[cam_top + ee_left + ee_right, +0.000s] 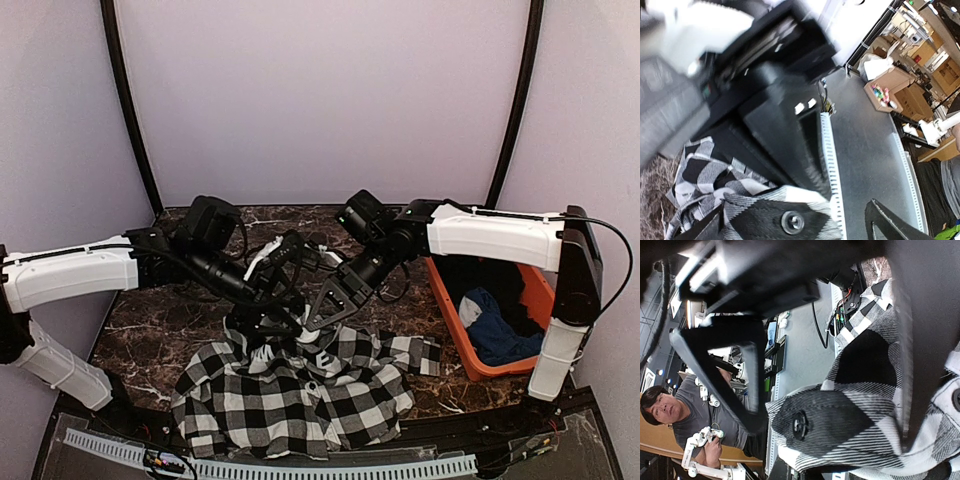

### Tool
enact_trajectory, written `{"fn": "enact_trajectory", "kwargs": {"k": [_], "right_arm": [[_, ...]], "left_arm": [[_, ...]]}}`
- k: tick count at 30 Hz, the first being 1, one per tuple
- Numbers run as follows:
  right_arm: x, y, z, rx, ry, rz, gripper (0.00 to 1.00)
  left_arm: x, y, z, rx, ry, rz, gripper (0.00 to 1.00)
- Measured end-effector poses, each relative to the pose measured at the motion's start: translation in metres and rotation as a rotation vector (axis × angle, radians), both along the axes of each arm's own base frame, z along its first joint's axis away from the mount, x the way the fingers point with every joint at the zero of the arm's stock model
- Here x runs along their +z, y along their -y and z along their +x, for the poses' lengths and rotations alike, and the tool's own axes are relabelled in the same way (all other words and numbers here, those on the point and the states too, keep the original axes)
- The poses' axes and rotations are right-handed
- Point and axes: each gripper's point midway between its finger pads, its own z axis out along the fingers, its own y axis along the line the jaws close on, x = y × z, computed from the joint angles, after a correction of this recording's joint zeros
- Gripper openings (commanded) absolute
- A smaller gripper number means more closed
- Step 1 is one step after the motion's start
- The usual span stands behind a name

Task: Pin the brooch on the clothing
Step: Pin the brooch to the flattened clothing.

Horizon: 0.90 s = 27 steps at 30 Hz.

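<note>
As the right pincer [312,322] pinches a fold of the evidently soft, light checked shirt [290,400], the left pincer [795,227] stands spread.

On the marbled table [150,320], at its right, an orange bin [452,315] holds a dark blue garment [495,325]

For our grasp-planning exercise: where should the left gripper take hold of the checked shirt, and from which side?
Probably the raised fold of the checked shirt, from the left: the right gripper holds it up as a thin ridge inside the open left gripper.
</note>
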Motion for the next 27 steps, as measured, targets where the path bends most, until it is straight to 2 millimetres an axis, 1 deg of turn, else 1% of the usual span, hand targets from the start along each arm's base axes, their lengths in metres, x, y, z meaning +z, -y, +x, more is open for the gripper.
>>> {"fn": "enact_trajectory", "kwargs": {"k": [4,7,11,17,27], "right_arm": [[0.0,0.0,0.0,0.0,0.001,0.001,0.0],[0.0,0.0,0.0,0.0,0.001,0.002,0.0],[0.0,0.0,0.0,0.0,0.001,0.002,0.0],[0.0,0.0,0.002,-0.004,0.001,0.001,0.0],[0.0,0.0,0.002,-0.004,0.001,0.002,0.0]], "left_arm": [[0.016,-0.004,0.001,0.005,0.005,-0.051,0.9],[0.019,-0.004,0.002,0.011,0.002,-0.066,0.84],[0.017,-0.003,0.004,0.016,-0.013,-0.059,0.79],[0.005,0.0,0.006,0.013,-0.042,-0.032,0.75],[0.004,0.0,0.006,0.012,-0.043,-0.031,0.69]]}}
